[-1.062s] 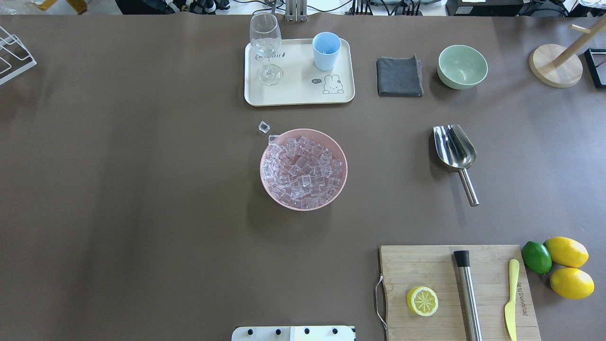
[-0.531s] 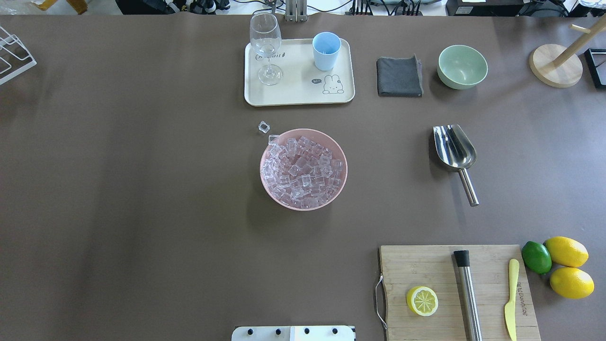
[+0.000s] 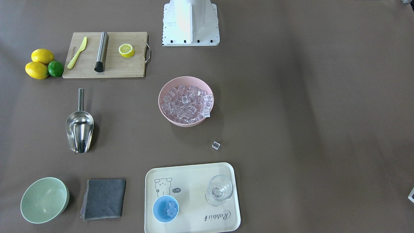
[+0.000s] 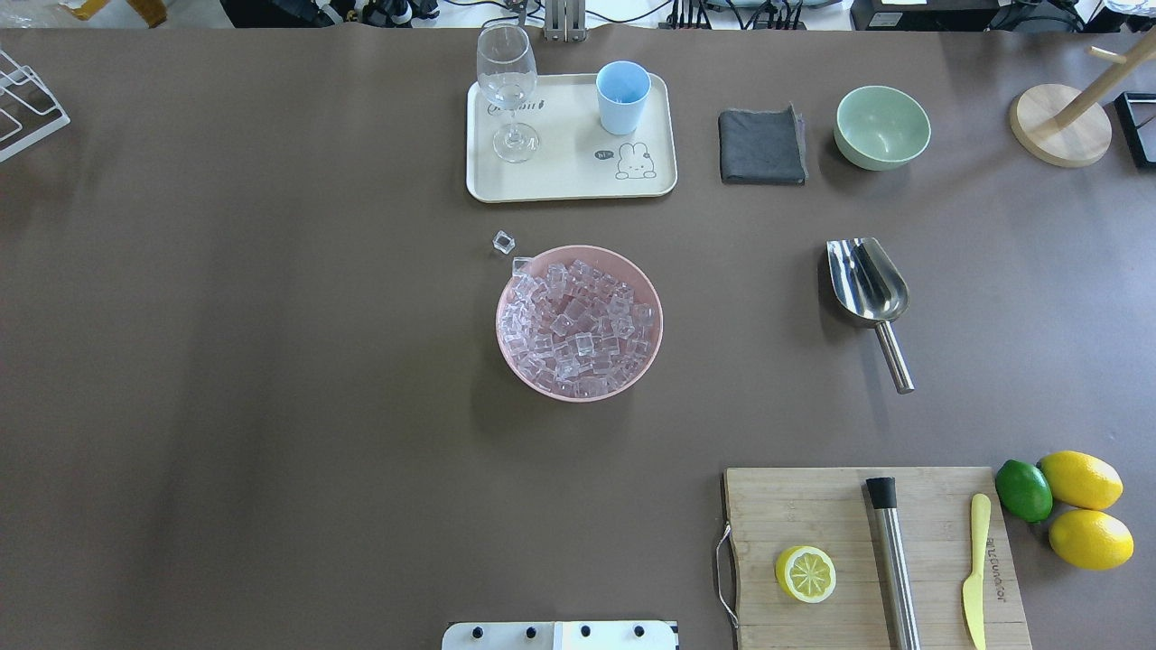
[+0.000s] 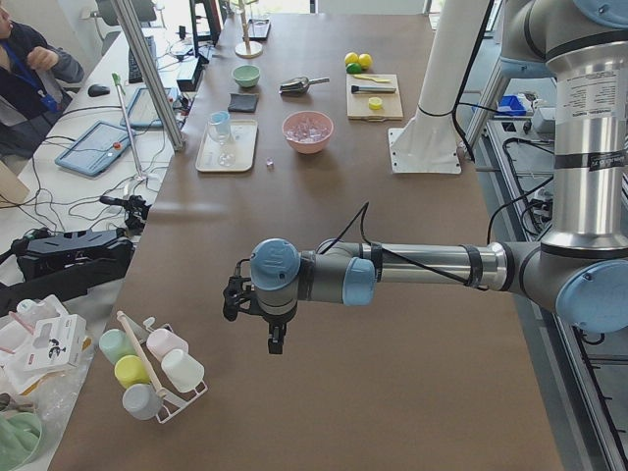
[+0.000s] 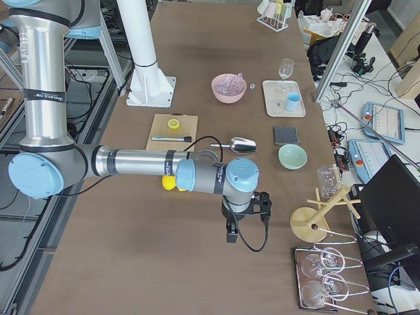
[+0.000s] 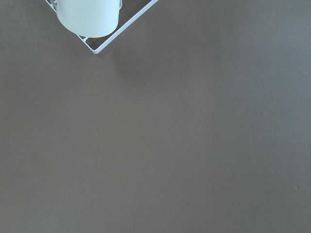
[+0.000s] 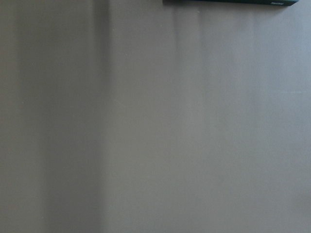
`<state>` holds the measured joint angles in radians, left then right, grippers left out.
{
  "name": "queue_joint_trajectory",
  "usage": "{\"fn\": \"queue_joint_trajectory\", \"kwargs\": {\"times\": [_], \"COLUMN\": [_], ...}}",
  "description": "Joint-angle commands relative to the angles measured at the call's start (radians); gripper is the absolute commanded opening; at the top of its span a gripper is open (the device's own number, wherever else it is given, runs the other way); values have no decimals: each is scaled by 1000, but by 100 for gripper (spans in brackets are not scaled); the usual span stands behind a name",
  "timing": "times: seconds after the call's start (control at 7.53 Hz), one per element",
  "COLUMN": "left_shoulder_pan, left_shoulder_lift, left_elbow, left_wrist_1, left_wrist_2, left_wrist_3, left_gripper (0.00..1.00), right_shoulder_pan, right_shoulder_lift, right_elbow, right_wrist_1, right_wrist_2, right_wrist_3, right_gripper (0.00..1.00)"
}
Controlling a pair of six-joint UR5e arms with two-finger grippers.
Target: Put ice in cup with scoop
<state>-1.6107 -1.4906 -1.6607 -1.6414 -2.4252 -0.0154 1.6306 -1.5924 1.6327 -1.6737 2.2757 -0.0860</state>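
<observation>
The ice (image 4: 578, 320) fills a pink bowl (image 4: 510, 357) at mid-table; it also shows in the front-facing view (image 3: 186, 103). One loose cube (image 4: 503, 242) lies on the table beyond the bowl. The light-blue cup (image 4: 622, 97) stands on a cream tray (image 4: 569, 176) and holds a few cubes (image 3: 168, 208). The steel scoop (image 4: 867, 284) lies empty to the right, handle toward me. My left gripper (image 5: 235, 294) and right gripper (image 6: 261, 205) hang far off at the table's ends, seen only in the side views. I cannot tell whether they are open or shut.
A wine glass (image 4: 508, 86) stands on the tray. A grey cloth (image 4: 761, 146) and a pale green bowl (image 4: 881, 126) lie right of it. A cutting board (image 4: 813, 506) holds a lemon half, a steel cylinder and a yellow knife. Lemons and a lime (image 4: 1066, 501) sit beside it.
</observation>
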Motion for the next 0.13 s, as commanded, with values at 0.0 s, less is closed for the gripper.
{"fn": "queue_joint_trajectory", "kwargs": {"times": [0.0], "left_shoulder_pan": [0], "left_shoulder_lift": [0], "left_elbow": [2], "left_wrist_1": [0], "left_wrist_2": [1], "left_wrist_3": [0], "left_gripper": [98], "right_shoulder_pan": [-2], "right_shoulder_lift": [20], "right_elbow": [-10], "right_wrist_1": [-3], "right_wrist_2": [-4], "right_wrist_3": [-1], "right_gripper": [100]}}
